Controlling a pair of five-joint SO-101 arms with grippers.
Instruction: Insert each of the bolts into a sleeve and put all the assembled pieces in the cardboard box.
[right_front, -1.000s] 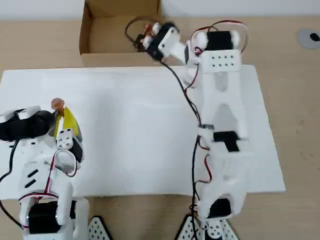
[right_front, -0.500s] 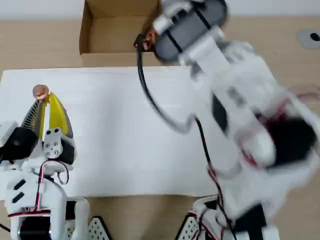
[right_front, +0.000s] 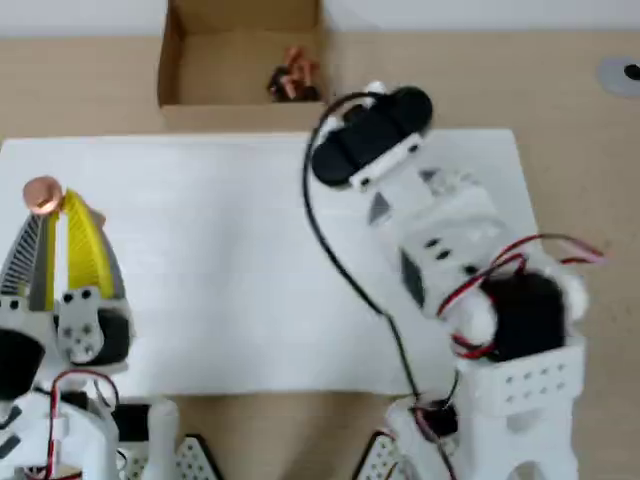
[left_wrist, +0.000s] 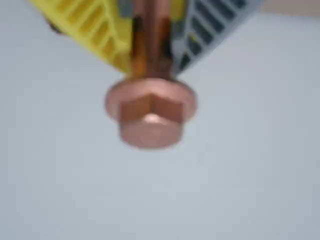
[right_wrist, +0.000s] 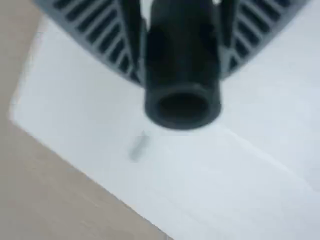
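Finding 1, left arm. The left gripper (left_wrist: 152, 60) is clamped on the shank of a copper bolt (left_wrist: 150, 115). The yellow finger presses one side and the grey finger the other. The flanged hex head sits just beyond the fingertips. The threaded end runs back between the jaws, so I cannot tell how much of it is free for insertion.

Finding 2, right arm. The right gripper (right_wrist: 182, 50) pinches a black sleeve (right_wrist: 182, 90) along its barrel. The open bore projects past the fingertips and is unobstructed, which in my judgement presents it to receive a bolt.

Finding 3, layout. In the high view the bolt hangs over the far-left part of the white mat (right_front: 250, 260), well apart from the right arm. Mating therefore appears not yet begun (the parts face no common axis here).

Finding 4, destination. The cardboard box (right_front: 172, 60) stands beyond the mat's far edge. Assembled pieces (right_front: 292, 78) lie in its right corner.
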